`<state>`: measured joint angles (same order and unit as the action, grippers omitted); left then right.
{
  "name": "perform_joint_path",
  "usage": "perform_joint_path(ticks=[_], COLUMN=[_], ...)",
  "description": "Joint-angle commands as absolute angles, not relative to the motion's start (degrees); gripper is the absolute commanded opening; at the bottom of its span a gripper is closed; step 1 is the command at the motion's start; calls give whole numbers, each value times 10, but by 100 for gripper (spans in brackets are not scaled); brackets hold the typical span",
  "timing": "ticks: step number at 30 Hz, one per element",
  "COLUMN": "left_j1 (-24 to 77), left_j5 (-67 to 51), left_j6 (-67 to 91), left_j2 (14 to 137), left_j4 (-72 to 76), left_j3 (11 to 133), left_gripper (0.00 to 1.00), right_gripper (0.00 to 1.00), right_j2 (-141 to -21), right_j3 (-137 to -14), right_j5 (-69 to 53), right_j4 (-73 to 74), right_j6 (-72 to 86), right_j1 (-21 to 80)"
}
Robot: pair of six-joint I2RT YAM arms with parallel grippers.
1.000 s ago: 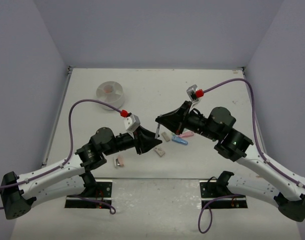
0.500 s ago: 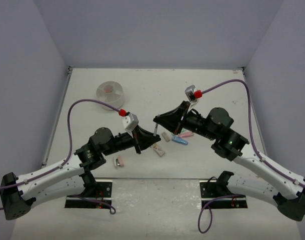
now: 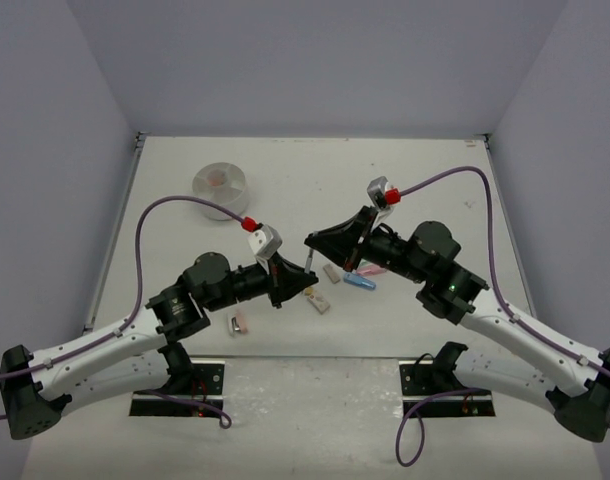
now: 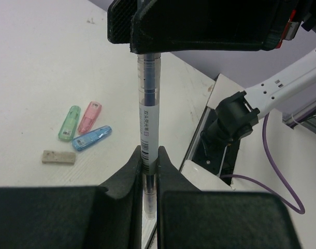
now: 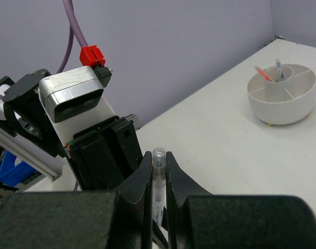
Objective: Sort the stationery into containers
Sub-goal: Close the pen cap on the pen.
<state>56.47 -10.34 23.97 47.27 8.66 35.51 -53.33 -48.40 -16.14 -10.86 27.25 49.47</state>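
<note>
A clear pen with a dark core (image 4: 147, 104) hangs above the table, held at both ends. My left gripper (image 4: 149, 155) is shut on its lower end. My right gripper (image 5: 158, 158) is shut on the other end, the pen tip (image 5: 158, 153) poking out between its fingers. In the top view the two grippers meet at the pen (image 3: 309, 262), mid-table. The white divided container (image 3: 219, 183) sits at the far left; in the right wrist view the container (image 5: 303, 98) holds an orange pen and a blue one in its centre cup.
Below the grippers lie a green capsule (image 4: 69, 123), a pink capsule (image 4: 89, 116), a blue capsule (image 4: 91, 138) and a tan eraser (image 4: 58, 157). Another small piece (image 3: 318, 303) and a pink stapler (image 3: 239, 322) lie nearer the left arm.
My left gripper, open a second ago, has closed on the pen that the right gripper holds. The right arm shifted slightly left.
</note>
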Motion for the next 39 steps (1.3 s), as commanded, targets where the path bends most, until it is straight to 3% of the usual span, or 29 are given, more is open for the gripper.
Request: perform_joint_path(ticks=[1,12,19,29,31,32,33,36,39], left_j1=[563,563,562,562,562,562,562,562,562], left_j5=[-37,16,26,-148,-180,-186,-173,-136,-135], left_j6=[222,167,159,149,150,151,157,165,166], left_j2=[459,473,470,481,484,485,486,488,495], left_j4=[121,80,67,133,143,146,147,139,134], left_j3=[450,575,591,496,475,465,452,431,425], left_gripper=[0,0,0,0,0,0,0,0,0], right_gripper=[0,0,0,1,8,16,30,48,59], right_j2=[-577,-633,-643,-573,-560,-556,-550,-536,-522], right_j3=[-459,-432,-416,-487,-516,-530,-535,-547,-553], right_j5=[-215,-237,-225,-173,-150,-139,-133,-100,-75], right_j4=[-72,-109,-104,-43,-18,-6,11,30,35], right_j6=[252,275,266,303,292,288,288,293,294], right_j1=[504,505,512,512,512,512,512,512,510])
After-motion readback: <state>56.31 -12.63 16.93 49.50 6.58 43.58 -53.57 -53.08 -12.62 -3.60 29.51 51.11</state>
